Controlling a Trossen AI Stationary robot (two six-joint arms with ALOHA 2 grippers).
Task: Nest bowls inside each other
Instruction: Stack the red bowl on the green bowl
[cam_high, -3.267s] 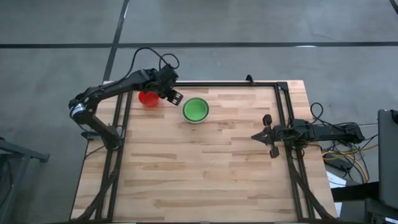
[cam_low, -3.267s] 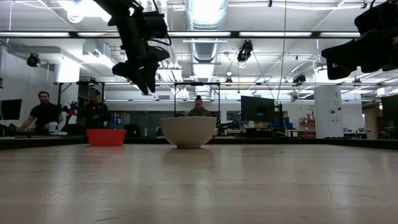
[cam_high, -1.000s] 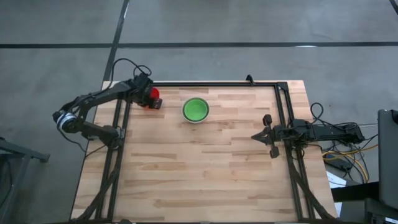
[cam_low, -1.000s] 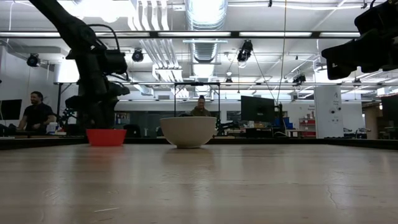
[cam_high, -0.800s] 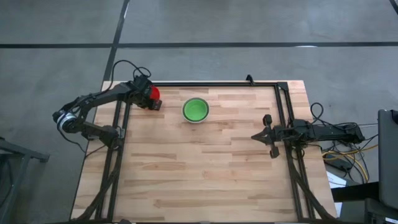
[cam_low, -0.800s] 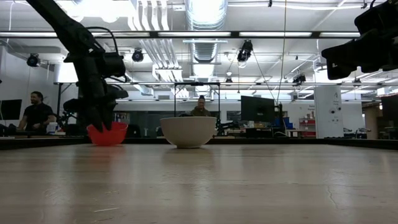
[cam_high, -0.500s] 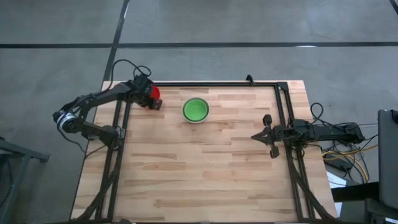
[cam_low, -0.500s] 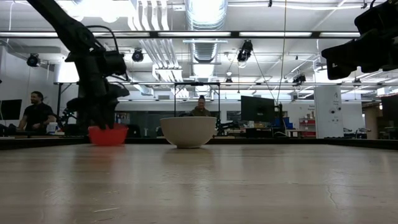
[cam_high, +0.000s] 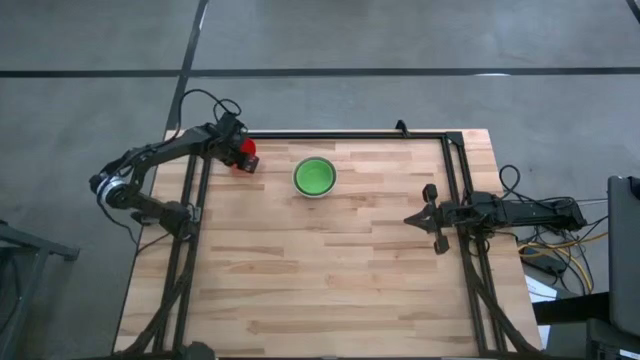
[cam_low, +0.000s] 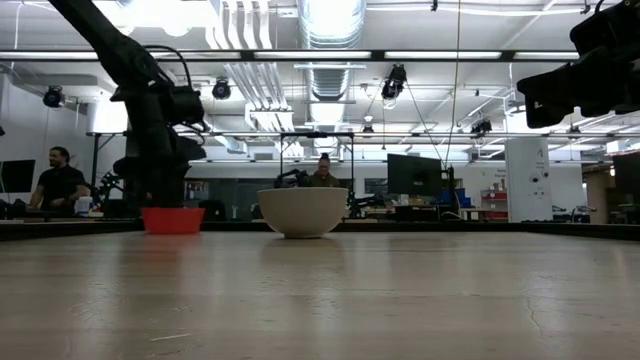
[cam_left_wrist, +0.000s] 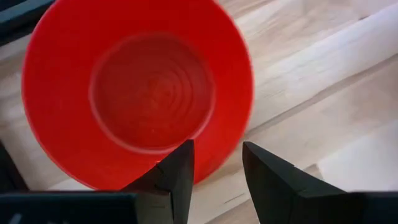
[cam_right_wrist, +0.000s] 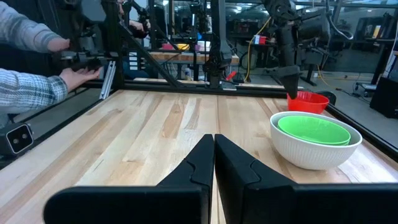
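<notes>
A red bowl (cam_high: 246, 152) sits flat on the wood at the table's far left corner, and it also shows in the low view (cam_low: 172, 220). My left gripper (cam_left_wrist: 217, 149) is low over it, pointing steeply down and open. One finger stands inside the rim and the other outside. A white bowl (cam_high: 314, 195) with a green bowl (cam_high: 314, 176) nested in it rests on its base to the right of the red one. My right gripper (cam_high: 410, 218) waits shut at the right edge, level and above the table. My left gripper straddles the red bowl's rim (cam_left_wrist: 227, 158) from above, at the side toward the arm. One finger (cam_left_wrist: 177, 171) is over the inside and the other (cam_left_wrist: 267, 177) over the wood outside. Whether either finger touches the wall I cannot tell.
A black metal frame (cam_high: 350, 134) runs along the table's far and side edges, close behind the red bowl. A person's hands (cam_right_wrist: 68, 74) reach by the near side, and other people stand in the room beyond. The table's middle and near half are bare wood (cam_high: 320, 280).
Under my left gripper the red bowl tipped up on one side, then settled back flat on the table. The gripper stayed low at the bowl in the far left corner.
</notes>
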